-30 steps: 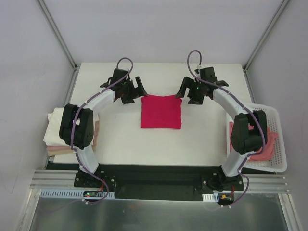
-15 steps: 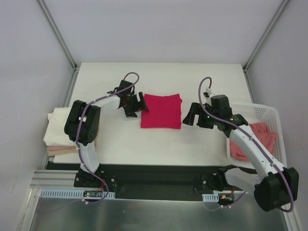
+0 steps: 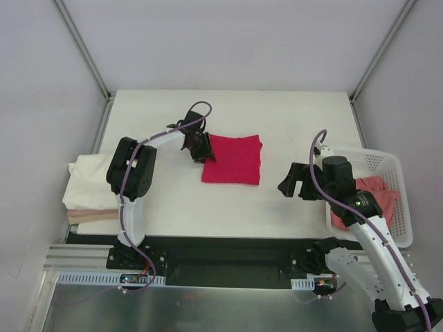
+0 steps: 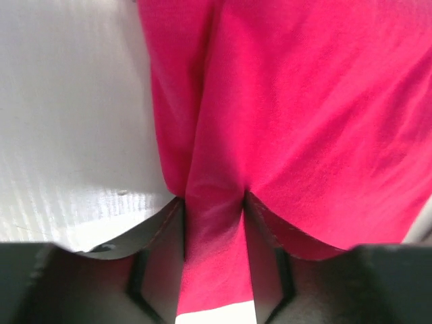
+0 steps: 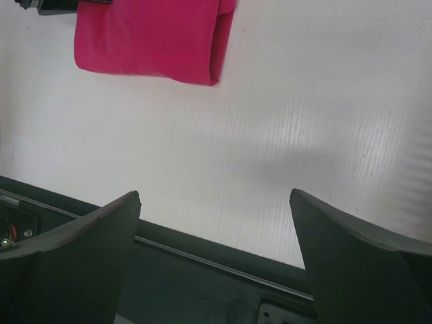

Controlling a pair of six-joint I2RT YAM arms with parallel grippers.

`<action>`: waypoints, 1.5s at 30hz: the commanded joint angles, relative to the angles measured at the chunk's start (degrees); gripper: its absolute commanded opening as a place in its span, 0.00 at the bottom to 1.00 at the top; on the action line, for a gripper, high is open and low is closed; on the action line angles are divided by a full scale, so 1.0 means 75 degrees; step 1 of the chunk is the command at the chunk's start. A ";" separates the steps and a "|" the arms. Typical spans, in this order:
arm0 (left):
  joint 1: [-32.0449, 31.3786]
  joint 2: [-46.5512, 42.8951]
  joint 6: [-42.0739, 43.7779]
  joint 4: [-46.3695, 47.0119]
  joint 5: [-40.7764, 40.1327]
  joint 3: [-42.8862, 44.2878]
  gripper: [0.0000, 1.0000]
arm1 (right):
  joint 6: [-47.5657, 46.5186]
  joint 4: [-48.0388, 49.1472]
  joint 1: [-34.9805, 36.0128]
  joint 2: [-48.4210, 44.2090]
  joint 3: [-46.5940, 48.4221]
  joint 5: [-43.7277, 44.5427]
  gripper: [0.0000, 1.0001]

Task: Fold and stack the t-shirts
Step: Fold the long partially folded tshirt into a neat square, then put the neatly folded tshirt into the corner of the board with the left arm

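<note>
Here my left claw point(image 4: 212, 202) pinched the edge of the shirt point(image 4: 304, 101) on the tabletop point(image 4: 67, 101); my right claw point(image 5: 214, 197) hung wide open, empty.

The setting is a robotics laboratory test cell. A flat white rectangular desk point(image 3: 208, 207) is enclosed behind and on both sides by plain grey wall panels point(image 3: 228, 41) joined by bare aluminium corner posts point(image 3: 82, 48). Along the near edge of the desk, a black mounting rail point(image 3: 228, 252) on a silver aluminium frame point(image 3: 76, 259) carries two white-and-black jointed robot arms point(image 3: 128, 173) point(image 3: 370, 225) with exposed purple cables point(image 3: 201, 103).
</note>
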 commanded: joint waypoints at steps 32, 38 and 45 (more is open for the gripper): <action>-0.0955 -0.3976 0.4779 -0.3850 -0.7549 -0.1665 0.00 | -0.0632 0.0146 -0.0002 -0.1249 -0.0728 0.1452 0.97; -0.0932 -0.4621 0.5507 -0.4190 -0.8629 -0.1842 0.00 | -0.0608 0.0182 0.0010 -0.1355 -0.0810 0.1464 0.97; -0.0850 -0.5477 0.5776 -0.4589 -0.8805 -0.1327 0.00 | -0.0562 0.0182 -0.0002 -0.1367 -0.0845 0.1510 0.97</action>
